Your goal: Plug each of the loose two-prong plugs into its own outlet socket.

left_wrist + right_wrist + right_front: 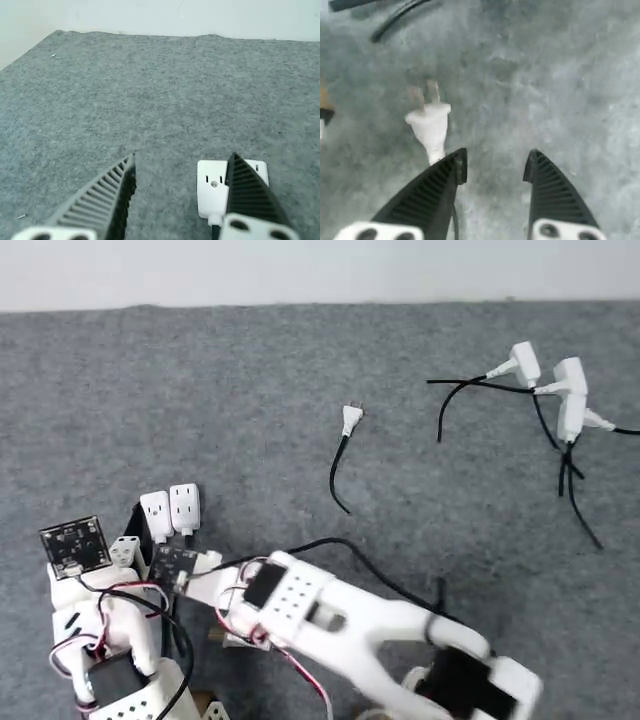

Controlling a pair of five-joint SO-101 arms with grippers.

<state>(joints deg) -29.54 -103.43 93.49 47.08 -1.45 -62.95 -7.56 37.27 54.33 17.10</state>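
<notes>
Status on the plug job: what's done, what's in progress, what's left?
Done: the white pairs at far right look mated, though I can't confirm. In hand: nothing. The right gripper is open beside a loose plug, and the left gripper is open at a socket. Left: both near sockets look empty, and the mid-carpet plug lies unplugged.

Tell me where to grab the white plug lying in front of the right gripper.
Take the white plug by its body, pinched across its sides, probably from the rear end: its prongs point away from the right gripper and should stay clear for plugging in.
</notes>
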